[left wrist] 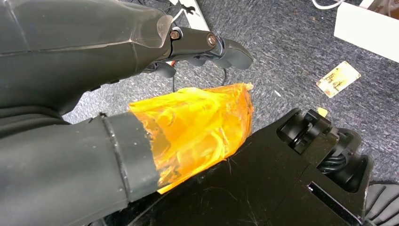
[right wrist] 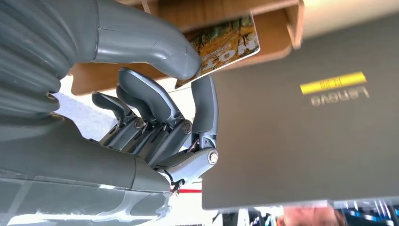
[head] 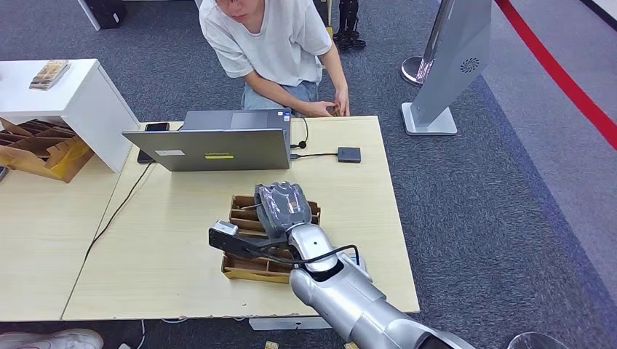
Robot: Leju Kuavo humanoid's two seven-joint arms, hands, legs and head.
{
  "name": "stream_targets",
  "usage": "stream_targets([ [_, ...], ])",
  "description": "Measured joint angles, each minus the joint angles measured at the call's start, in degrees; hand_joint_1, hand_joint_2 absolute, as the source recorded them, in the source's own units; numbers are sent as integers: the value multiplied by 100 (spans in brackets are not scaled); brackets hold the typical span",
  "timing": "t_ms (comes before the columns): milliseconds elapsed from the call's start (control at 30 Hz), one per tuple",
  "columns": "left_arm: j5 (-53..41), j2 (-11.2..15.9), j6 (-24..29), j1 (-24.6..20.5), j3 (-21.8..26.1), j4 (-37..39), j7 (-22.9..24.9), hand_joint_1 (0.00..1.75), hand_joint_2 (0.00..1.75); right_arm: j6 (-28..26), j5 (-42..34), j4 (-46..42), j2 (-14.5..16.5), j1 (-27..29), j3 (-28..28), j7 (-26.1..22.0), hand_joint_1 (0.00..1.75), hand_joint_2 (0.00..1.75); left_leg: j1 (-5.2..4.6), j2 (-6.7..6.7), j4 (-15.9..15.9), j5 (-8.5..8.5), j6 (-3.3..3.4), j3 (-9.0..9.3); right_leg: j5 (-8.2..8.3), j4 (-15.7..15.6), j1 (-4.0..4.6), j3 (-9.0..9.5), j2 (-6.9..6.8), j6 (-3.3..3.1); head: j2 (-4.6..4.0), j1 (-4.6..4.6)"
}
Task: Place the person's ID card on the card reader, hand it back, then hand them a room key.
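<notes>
We are hanging our left hand (left wrist: 141, 89) over the carpet, fingers open, holding nothing. On our side of the laptop (head: 211, 149), our right hand (head: 280, 207) is pinching a room key (right wrist: 221, 47) between thumb and finger over the cardboard tray (head: 240, 265).

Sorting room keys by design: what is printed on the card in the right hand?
An autumn-leaf photo, yellow-orange, on the card; right wrist view.
</notes>
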Motion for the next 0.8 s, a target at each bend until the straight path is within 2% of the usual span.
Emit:
stream_targets([
  [333, 143, 4, 39, 4, -1, 0, -3, 0, 0, -156, -43, -709, -151, 128, -148, -123, 175, 175, 0, 0, 0, 0, 0, 0, 0, 0, 0, -1, 0, 0, 0, 0],
  [800, 435, 55, 212, 69, -1, 0, -34, 0, 0, -206, -9, -2853, -625, 482, -422, -170, 175, 175, 0, 0, 0, -1, 0, -1, 0, 0, 0, -3, 0, 0, 0, 0],
])
